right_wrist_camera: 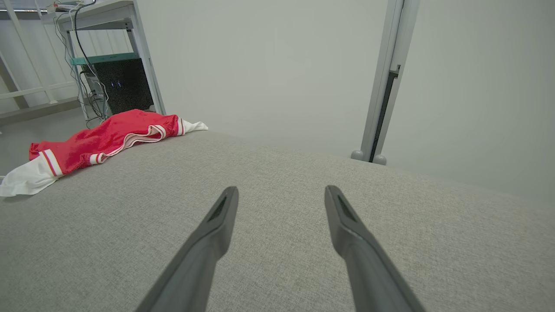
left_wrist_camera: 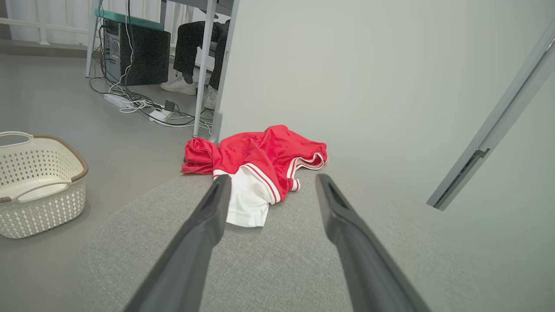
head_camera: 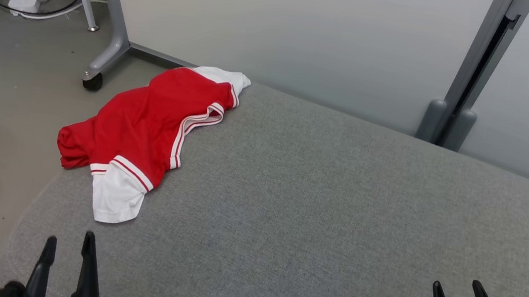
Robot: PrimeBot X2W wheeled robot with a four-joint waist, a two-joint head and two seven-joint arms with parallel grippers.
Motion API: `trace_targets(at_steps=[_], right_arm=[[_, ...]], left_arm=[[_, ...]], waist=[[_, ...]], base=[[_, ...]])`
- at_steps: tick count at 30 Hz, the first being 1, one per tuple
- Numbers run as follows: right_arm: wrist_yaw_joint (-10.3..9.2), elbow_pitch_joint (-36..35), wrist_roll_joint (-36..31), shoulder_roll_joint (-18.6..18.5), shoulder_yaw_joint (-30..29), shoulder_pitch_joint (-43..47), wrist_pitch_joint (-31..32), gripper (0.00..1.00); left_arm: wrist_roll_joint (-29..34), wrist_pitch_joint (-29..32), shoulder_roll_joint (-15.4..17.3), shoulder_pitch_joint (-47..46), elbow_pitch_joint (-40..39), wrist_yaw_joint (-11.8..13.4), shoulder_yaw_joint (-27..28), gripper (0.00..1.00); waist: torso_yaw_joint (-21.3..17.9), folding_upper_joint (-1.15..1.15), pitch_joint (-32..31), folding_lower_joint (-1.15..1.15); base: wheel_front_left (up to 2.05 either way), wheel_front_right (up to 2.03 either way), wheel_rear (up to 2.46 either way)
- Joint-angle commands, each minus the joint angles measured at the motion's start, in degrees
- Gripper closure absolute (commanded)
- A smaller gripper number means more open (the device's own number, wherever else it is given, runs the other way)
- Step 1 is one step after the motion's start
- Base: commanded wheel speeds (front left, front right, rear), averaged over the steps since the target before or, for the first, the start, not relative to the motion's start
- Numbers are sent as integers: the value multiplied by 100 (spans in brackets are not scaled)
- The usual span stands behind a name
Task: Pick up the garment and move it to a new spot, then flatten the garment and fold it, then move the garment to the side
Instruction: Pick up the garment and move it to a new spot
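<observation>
**A:** Since that red shirt [head_camera: 142, 124] is bunched at the far left corner of the grey cushion [head_camera: 318, 204], partly drooping off the edge, where would you grab it?

**B:** Looks thin, floppy, probably slick. I'd pinch the white sleeve [head_camera: 117, 199], it's closest. Left gripper [head_camera: 70, 237] and right gripper [head_camera: 457, 283] both hover spread wide, holding nothing.

The garment [head_camera: 142, 124] is coloured bright red, with sleeve ends in white, and its openings are edged in white bands lined with thin red stripes. The cushioned surface [head_camera: 336, 216] is covered in a mottled grey weave. The left gripper [head_camera: 70, 237] and the right gripper [head_camera: 457, 283] are finished in black. The basket [left_wrist_camera: 41, 208] is coloured cream, patterned with a diamond lattice and rimmed in brown. The floor [head_camera: 13, 80] is coloured dull grey.
</observation>
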Motion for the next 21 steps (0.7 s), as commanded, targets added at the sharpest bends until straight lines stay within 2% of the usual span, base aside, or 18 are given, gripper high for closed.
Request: trace_targets(at_steps=[1, 5, 8, 14, 18, 21], right_arm=[[-1, -55, -59, -29, -15, -69, -30, 0], [-1, -179, -307, -83, -7, -350, -29, 0], [-1, -263, -401, -239, 58, -592, -30, 0], [-1, -362, -423, -466, 131, -921, -30, 0], [-1, -423, -381, -507, 211, -1029, -30, 0], [-1, -455, -363, -479, 268, -1072, -30, 0]], left_arm=[[-69, 0, 25, -367, 38, -38, 67, 0], [-180, 38, 56, -1368, 672, -205, -42, 0], [-211, 340, 189, -2422, 1398, -286, -133, 0], [-270, 928, 467, -4210, 3202, -81, -39, 0], [-403, 1109, 633, -4877, 4415, 151, 161, 0], [-492, 1165, 737, -5134, 5116, 217, 273, 0]], waist=[[-80, 0, 282, 0], [-235, 0, 1004, 0], [-394, 0, 1555, 0], [-769, 0, 2252, 0], [-1048, 0, 2408, 0], [-1210, 0, 2458, 0]], base=[[0, 0, 0], [0, 0, 0], [0, 0, 0], [0, 0, 0], [0, 0, 0], [0, 0, 0]])
